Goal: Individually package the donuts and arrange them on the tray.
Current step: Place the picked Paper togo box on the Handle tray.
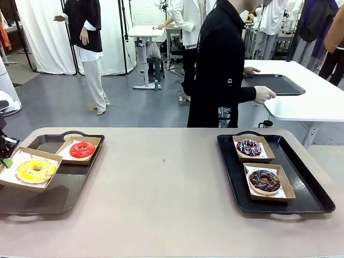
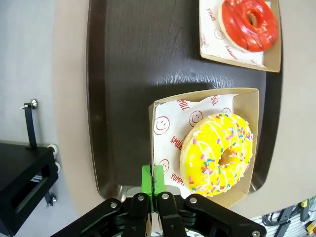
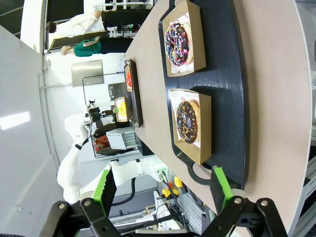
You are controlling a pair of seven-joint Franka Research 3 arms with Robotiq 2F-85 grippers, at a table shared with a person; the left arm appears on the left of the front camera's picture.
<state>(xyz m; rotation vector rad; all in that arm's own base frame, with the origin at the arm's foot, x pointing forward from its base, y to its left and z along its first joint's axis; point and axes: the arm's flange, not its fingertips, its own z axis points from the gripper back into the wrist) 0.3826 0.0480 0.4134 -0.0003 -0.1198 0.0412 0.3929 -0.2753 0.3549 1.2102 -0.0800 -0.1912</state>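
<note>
- Nearest the front camera runs the beige tabletop [image 1: 161, 199], its near edge cut off at the bottom of the picture.
- Two dark trays lie on it, well apart: the left tray [image 1: 59, 196] runs off the picture's left side, the right tray [image 1: 309, 191] shows whole.
- At the left tray are two paper-lined cardboard boxes: the near box [image 2: 249, 106], held tilted above the tray by the left claw, holds the yellow sprinkled donut [image 2: 217, 153], the far box [image 1: 67, 145], sitting on the tray, the glossy red donut [image 1: 82, 149].
- The left claw [image 2: 153, 178] is closed, its green pads pressed together over the near box's edge; whether they pinch the cardboard or the paper liner is hard to make out. In the front view most of this claw is cut off at the left edge.
- On the right tray, the far box carries the dark donut with white-purple sprinkles [image 1: 249, 147], the near box the chocolate donut [image 1: 264, 180].
- The right claw [image 3: 163, 190] hangs with jaws spread wide, holding nothing, off the right tray's end.
- A person in black [image 1: 220, 64] stands beyond the tabletop, cropped at the top.
</note>
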